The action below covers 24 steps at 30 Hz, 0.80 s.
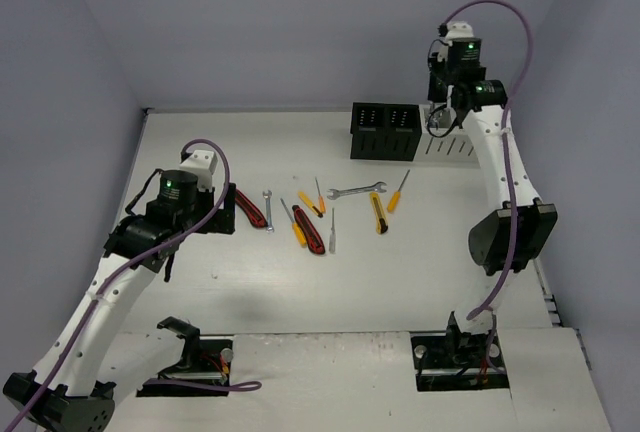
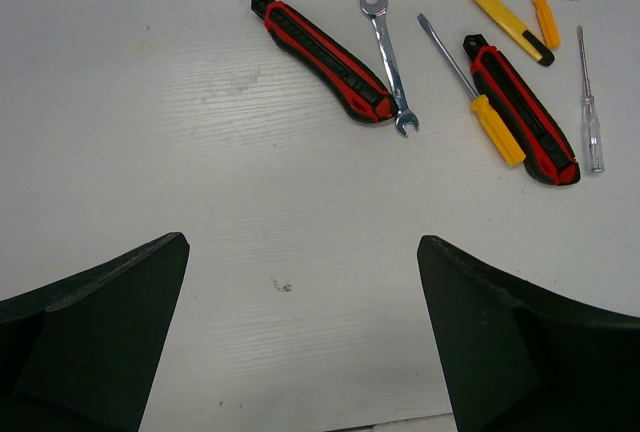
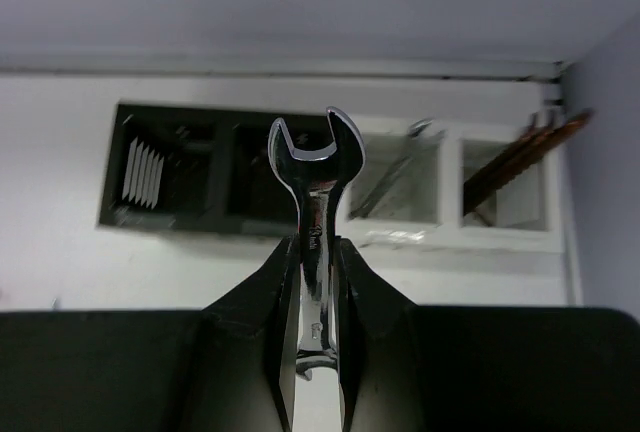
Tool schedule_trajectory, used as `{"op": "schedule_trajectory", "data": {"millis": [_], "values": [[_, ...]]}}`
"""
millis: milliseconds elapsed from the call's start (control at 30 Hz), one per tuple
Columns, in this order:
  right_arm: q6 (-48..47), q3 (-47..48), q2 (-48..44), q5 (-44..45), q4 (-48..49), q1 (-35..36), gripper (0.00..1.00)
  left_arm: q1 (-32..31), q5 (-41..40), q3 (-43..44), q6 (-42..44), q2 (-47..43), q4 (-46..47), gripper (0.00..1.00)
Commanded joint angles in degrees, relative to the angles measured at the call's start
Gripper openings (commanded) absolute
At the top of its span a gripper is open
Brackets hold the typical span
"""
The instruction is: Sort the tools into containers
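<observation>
My right gripper (image 3: 314, 248) is shut on a silver wrench (image 3: 315, 167), held upright high above the containers. It hangs over the white box (image 1: 452, 150) in the top view (image 1: 440, 118). The white box (image 3: 450, 240) holds wrenches (image 3: 392, 180) in its left compartment and red-black knives (image 3: 520, 160) in its right. The black box (image 1: 385, 132) stands to its left. My left gripper (image 2: 303, 244) is open and empty above bare table, short of a red-black knife (image 2: 322, 57) and a silver wrench (image 2: 388, 62). In the top view, the left gripper (image 1: 222, 214) is beside that knife (image 1: 250, 209).
Loose tools lie mid-table: orange screwdrivers (image 1: 293, 224) (image 1: 399, 192), a second red-black knife (image 1: 309, 229), yellow knives (image 1: 378, 212) (image 1: 310, 202), a clear-handled screwdriver (image 1: 332, 230) and a silver wrench (image 1: 356, 190). Walls close the table at the back and on both sides.
</observation>
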Motion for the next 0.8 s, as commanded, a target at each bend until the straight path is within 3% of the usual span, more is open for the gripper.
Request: {"op": "schedule_trajectory", "data": {"millis": [0,267,467,767], "values": [[2.6,1.0,0.6,1.96,17.5,-4.04,0.0,0.27,-0.68,2.69,-1.67,-0.45,1.68,0.97],[4.77,0.23,7.74,3.68,31.57,-7.01,0.0,0.27,-2.11,2.99,-1.59,0.63,1.75,0.97],[5.79,-0.72,13.76,3.48,36.7,-7.11,0.0,0.28,-3.17,4.4,-0.83,1.78,1.75,0.97],[6.33,-13.14,12.41,3.51,42.83,-7.11,0.0,0.36,-4.12,4.26,-0.56,2.36,1.76,0.97]]}}
